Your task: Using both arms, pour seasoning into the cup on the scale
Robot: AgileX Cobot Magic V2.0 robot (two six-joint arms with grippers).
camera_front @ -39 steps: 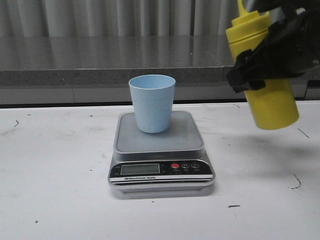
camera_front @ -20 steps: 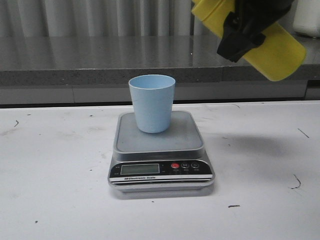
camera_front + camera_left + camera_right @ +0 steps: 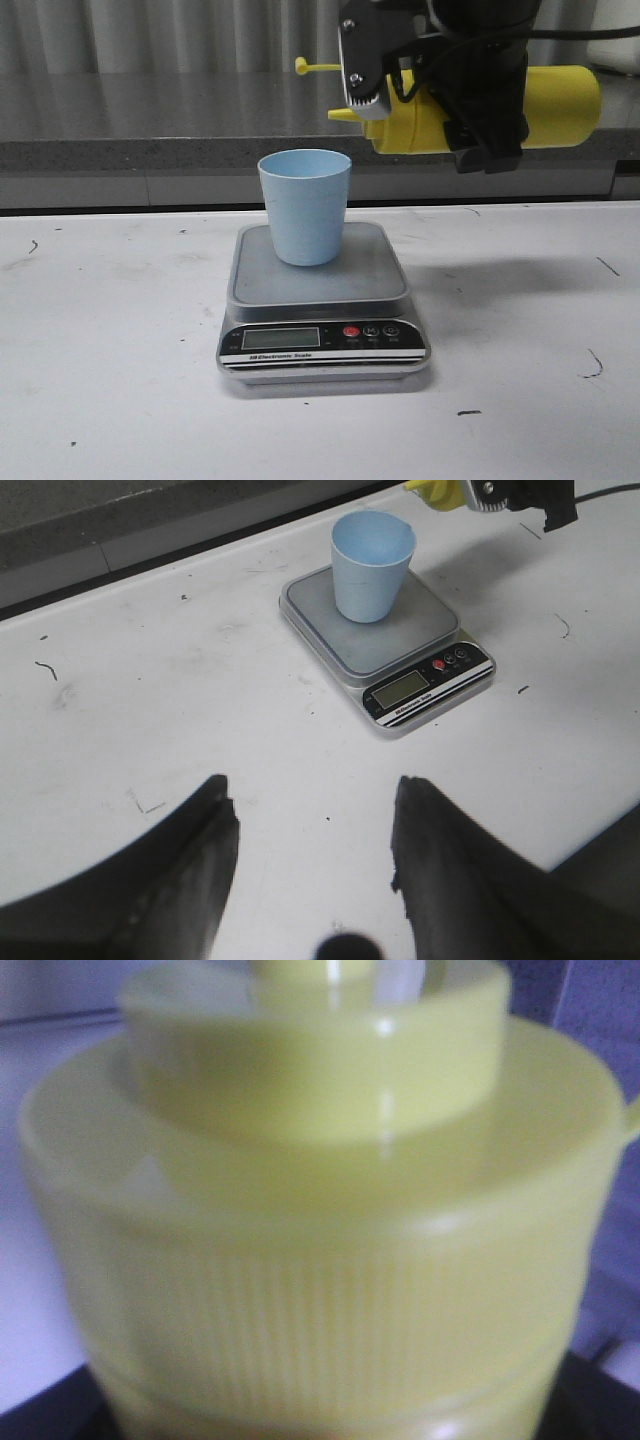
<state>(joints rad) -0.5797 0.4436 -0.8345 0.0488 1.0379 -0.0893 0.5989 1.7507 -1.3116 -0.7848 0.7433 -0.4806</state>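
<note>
**Front view: bottle level, nozzle short of the cup**

Left gripper (image 3: 310,880) hangs wide open, empty, over the scuffed white table (image 3: 100,400). Farther on, the scale (image 3: 322,300) carries the cup (image 3: 305,205). Right gripper (image 3: 450,90) clamps the seasoning (image 3: 540,105) horizontally; advance the nozzle over the rim before tipping. Grey ledge and curtain lie behind.

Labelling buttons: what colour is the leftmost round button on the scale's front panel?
Red; the button on the scale shows best in the front view.

Even, soft overhead light, faint shadow on the table (image 3: 500,275), seasoning bottle (image 3: 320,1220) blurred (right wrist view), mild glare.
</note>
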